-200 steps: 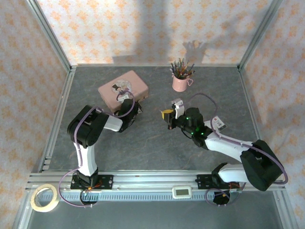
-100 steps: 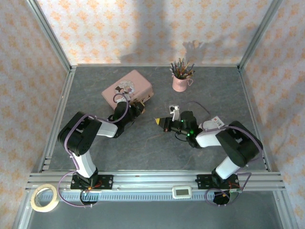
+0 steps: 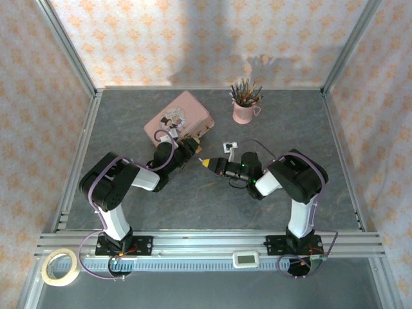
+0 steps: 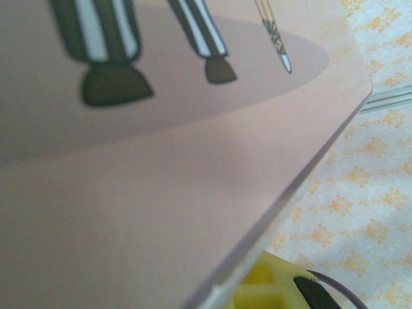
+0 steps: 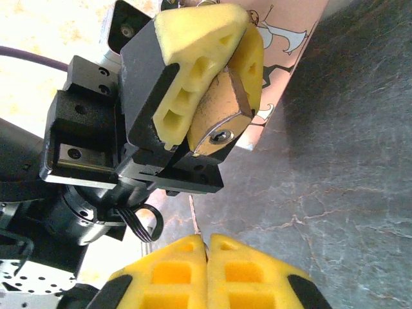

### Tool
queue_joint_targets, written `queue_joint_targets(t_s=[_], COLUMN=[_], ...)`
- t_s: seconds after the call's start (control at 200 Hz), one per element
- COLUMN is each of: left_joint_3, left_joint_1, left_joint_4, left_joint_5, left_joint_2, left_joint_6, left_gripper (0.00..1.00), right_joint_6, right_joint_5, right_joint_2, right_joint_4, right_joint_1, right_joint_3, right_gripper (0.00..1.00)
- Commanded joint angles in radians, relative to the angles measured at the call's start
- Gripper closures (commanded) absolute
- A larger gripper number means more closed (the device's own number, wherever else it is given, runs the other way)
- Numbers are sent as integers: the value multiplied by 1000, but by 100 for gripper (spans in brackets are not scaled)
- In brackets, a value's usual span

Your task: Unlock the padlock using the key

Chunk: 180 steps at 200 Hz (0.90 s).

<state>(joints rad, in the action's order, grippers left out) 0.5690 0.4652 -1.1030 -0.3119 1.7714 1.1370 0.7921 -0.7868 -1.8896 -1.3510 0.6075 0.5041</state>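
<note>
In the right wrist view my left gripper point(image 5: 224, 71) is shut on the small brass padlock point(image 5: 219, 119), whose silver keyhole face points toward the camera. Below it my right gripper point(image 5: 207, 239) is shut on the thin grey key point(image 5: 196, 222). The blade pokes out of the yellow pads toward the padlock and stops a short way under it. From above, the left gripper point(image 3: 188, 149) and right gripper point(image 3: 205, 163) meet tip to tip mid-table. The pink tin point(image 3: 179, 116) sits right behind the left gripper, and its lid point(image 4: 161, 161) is very close in the left wrist view.
A pink cup of pencils point(image 3: 243, 103) stands at the back. A small white camera sits on the right arm. A tape roll point(image 3: 58, 266) and a white device point(image 3: 246, 259) rest by the front rail.
My right gripper has swung left and now faces the left gripper closely. The left gripper and the pink tin have shifted up and to the right.
</note>
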Motion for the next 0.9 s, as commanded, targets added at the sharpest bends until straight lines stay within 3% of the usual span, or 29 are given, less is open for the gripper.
queue_joint_targets(t_s=[0.0,0.22,0.896], left_joint_3=[1,-6,-17], left_joint_1=[9,10,20], left_joint_4=[-139,-144,-162], left_joint_5=[-34,-33,-31], left_joint_2=[-5,-3,-12], left_joint_6=[36,39,46], left_gripper=[100,100,100], right_joint_6=[68,141,160], right_joint_5=[-34,-40,-34], right_joint_2=[-30,-73,-158], right_joint_4=[-166,-278,-296], right_joint_1=[-10,-34,-39], right_joint_3=[18,7,81], right_gripper=[100,100,100])
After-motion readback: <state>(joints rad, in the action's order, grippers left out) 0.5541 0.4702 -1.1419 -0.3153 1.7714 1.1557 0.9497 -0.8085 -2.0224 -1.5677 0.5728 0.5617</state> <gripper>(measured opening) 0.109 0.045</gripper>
